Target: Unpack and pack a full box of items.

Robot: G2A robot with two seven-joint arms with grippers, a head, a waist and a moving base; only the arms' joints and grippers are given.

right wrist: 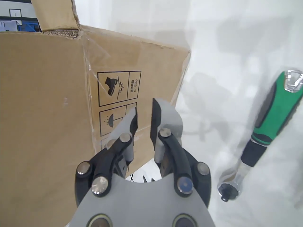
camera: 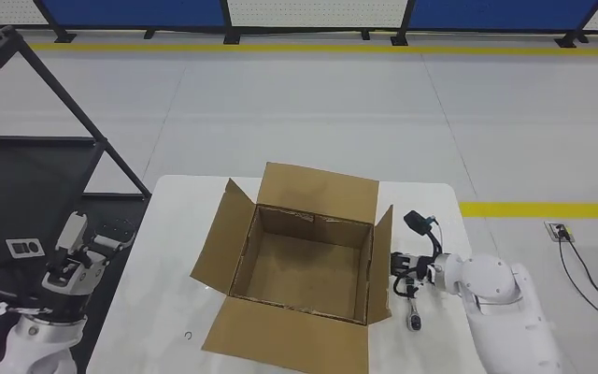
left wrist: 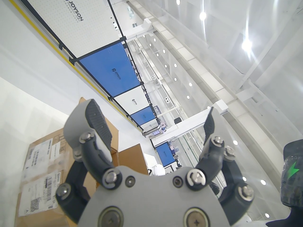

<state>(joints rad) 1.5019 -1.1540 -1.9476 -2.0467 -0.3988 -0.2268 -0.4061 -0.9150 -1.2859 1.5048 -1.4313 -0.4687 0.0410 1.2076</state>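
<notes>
Currently the cardboard box [camera: 297, 271] stands empty with the ratchet wrench [right wrist: 267, 131] on the table beside it, so treat repacking as next. Your right gripper [right wrist: 144, 112] is narrow and empty and must widen over the wrench. Your left gripper [left wrist: 151, 109] sits wide open.

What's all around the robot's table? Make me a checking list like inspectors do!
Surface: white table.
Job's things: open cardboard box, flaps out, nothing inside; green-handled ratchet wrench lying on the table beside it.
Clutter: one tiny dark mark on the table, too small to tell.
Grippers: left gripper open, pointing upward; right gripper beside the box, fingers nearly together, holding nothing.
Cables: black cable on the floor.
Surroundings: blue and white panels, yellow floor line.
</notes>
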